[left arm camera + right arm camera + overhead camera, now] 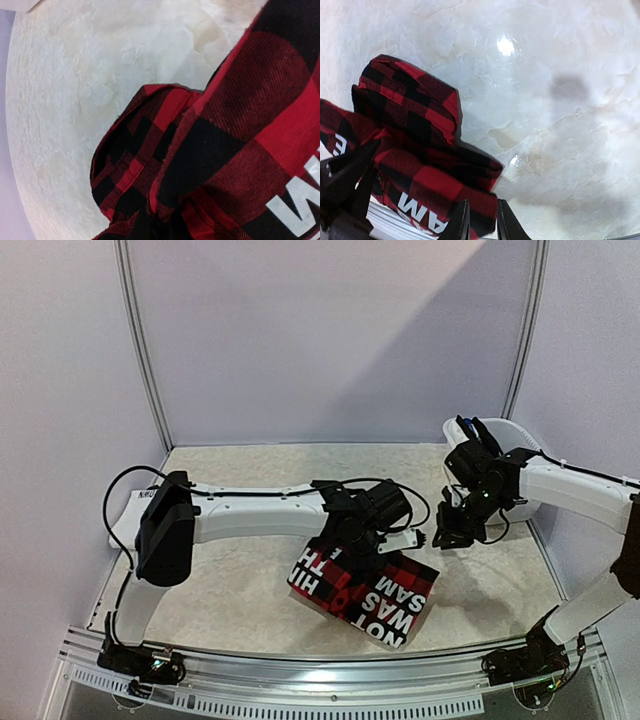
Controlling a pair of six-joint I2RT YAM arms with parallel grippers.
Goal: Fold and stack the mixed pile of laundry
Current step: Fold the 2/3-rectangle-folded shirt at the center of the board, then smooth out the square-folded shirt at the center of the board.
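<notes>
Well, the red-black plaid piece [372, 592] lies slantwise mid-bench [230, 590], pinched by my left tool [350, 562].
Its long axis runs far-left to near-right in the top view, with the white lettering at both ends (upside down to me). The left tool is clamped on bunched cloth. The right tool [481, 222] hovers beside the piece, narrowly parted and empty.
</notes>
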